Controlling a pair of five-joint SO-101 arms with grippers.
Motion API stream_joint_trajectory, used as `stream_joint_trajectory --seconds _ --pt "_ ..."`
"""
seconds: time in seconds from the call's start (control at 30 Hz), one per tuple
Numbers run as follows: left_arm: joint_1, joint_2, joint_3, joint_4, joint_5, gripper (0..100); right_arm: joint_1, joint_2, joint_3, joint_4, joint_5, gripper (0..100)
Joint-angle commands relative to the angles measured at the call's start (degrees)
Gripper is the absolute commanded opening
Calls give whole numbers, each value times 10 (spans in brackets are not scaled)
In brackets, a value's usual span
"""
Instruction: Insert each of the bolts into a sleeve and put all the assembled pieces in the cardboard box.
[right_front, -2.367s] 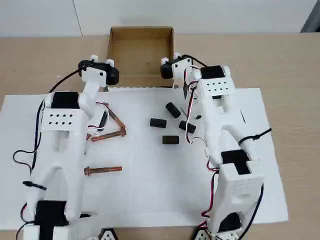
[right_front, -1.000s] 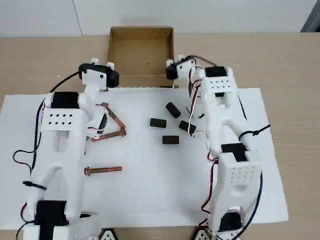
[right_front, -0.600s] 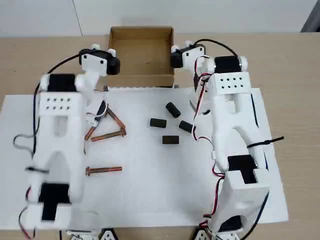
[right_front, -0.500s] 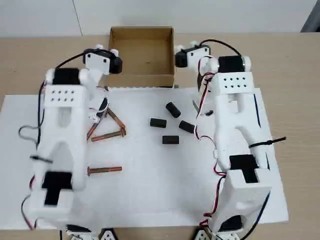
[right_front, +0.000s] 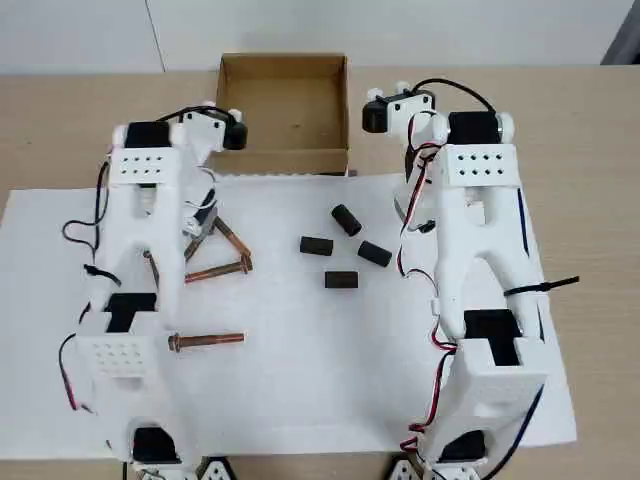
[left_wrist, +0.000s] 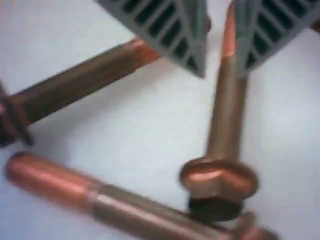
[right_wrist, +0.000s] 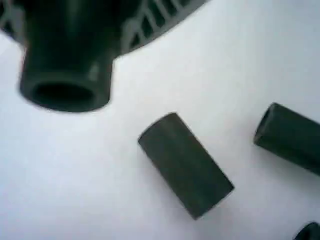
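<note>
A white sheet (right_front: 320, 400) covers the wooden tabletop (right_front: 580, 120); the left gripper (left_wrist: 221, 67) has its jaws spread astride a copper bolt (left_wrist: 222, 130), the right gripper (right_front: 402, 213) cannot be told.

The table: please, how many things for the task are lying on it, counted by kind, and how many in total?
Copper bolts: 5
Black sleeves: 4
Cardboard box: 1
Total: 10
</note>
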Motion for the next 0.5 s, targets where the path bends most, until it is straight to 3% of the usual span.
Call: stream_joint_trajectory --seconds 0.0,0.47 --pt "-17 -5 -23 16 -25 73 12 -41 -25 7 -5 3" --pt "-14 0 -20 4 -68 117 17 -40 -25 7 -4 3"
